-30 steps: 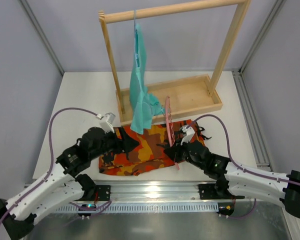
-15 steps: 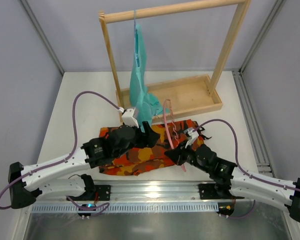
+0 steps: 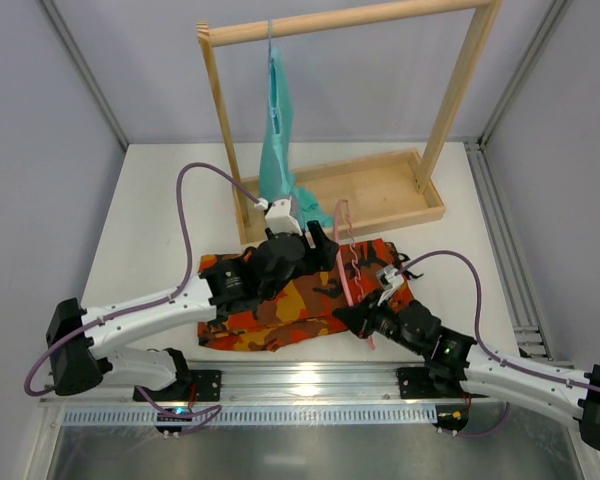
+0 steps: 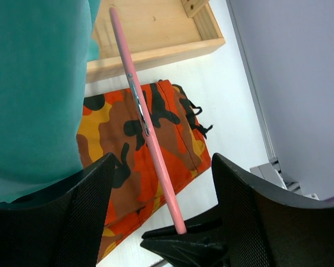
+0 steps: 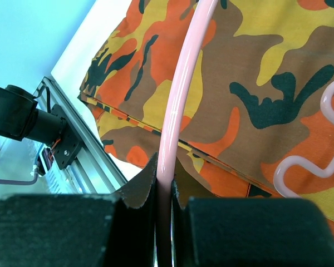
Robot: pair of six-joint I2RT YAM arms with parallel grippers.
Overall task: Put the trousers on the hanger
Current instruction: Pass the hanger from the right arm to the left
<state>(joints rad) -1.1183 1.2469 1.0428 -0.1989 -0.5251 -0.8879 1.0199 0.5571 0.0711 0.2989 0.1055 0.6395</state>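
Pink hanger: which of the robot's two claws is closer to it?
Right. The right gripper is clamped on the hanger at its lower end; the left gripper hangs open beside its upper part, not gripping it.

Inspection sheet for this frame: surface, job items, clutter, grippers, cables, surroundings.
Surface: white table, bare to the left of the cloth.
Job's things: trousers lie flat in front of the rack. The pink hanger is held over them, not yet threaded.
Clutter: teal garment hangs from the wooden rack.
Grippers: left gripper is open and empty beside the hanger. Right gripper is shut on the hanger's arm.
Cables: purple cables loop from both arms, no snag seen.
Surroundings: grey walls; metal rail along the near edge.
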